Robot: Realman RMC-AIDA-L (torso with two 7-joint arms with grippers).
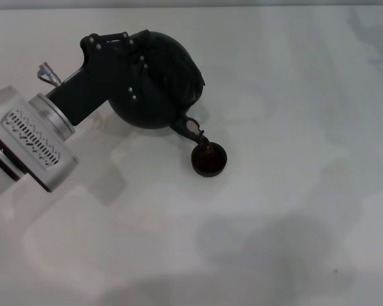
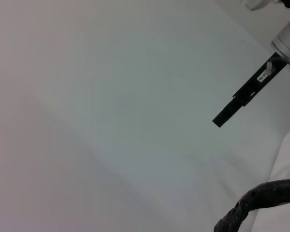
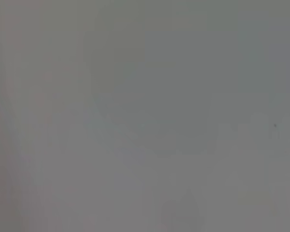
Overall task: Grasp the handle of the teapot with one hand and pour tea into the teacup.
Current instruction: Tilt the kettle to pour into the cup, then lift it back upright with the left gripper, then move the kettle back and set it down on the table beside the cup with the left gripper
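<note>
The matte-black teapot (image 1: 169, 80) hangs tilted in my left gripper (image 1: 135, 67), which is shut on the handle over the lid. The gripper body hides most of the handle in the head view. A rough wrapped piece of the handle (image 2: 261, 198) shows in the left wrist view. The short spout (image 1: 190, 127) points down toward the small dark teacup (image 1: 209, 160), which stands on the white table just below and in front of it. A thin dark stream joins the spout and the cup. The right arm is outside the head view.
The white table (image 1: 293, 95) spreads all around the pot and cup. In the left wrist view a black finger on a silver wrist (image 2: 241, 99) shows far off, seemingly the right arm's gripper. The right wrist view shows only plain grey surface.
</note>
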